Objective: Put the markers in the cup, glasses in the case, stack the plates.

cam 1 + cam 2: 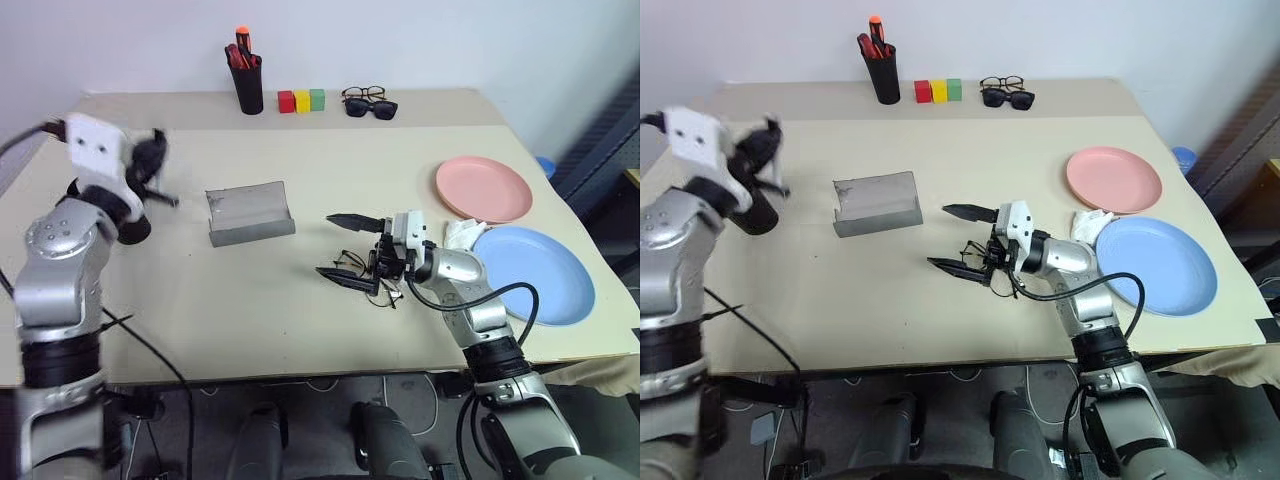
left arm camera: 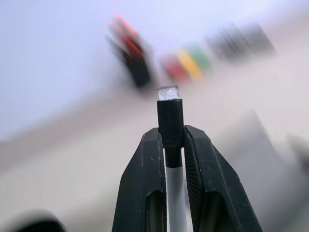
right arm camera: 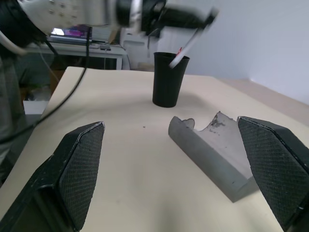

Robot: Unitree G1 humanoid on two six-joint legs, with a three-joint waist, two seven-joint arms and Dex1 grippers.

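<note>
My left fingers [image 2: 172, 145] are clenched on the black marker [image 2: 170, 116], whose white barrel runs down between them and whose dark end pokes out past the tips. That hand hangs above the cup [image 3: 168, 79], which stands on the surface [image 1: 300, 310] at my far left; something slim with red on it appears to lean inside the cup, though I cannot tell it for certain as the red marker. My right fingers [image 1: 350, 248] are spread wide, holding nothing, one tip pointing left above the glasses [image 1: 360, 268] and the other held in the air over them; whether either tip touches the frame I cannot tell. The glasses lie on the surface near its middle, to the right of the grey case [image 1: 250, 212], which sits open. The pink plate [image 1: 484, 188] and the blue plate [image 1: 535, 272] lie side by side at the right, not stacked, with a crumpled white scrap [image 1: 460, 233] between them.
</note>
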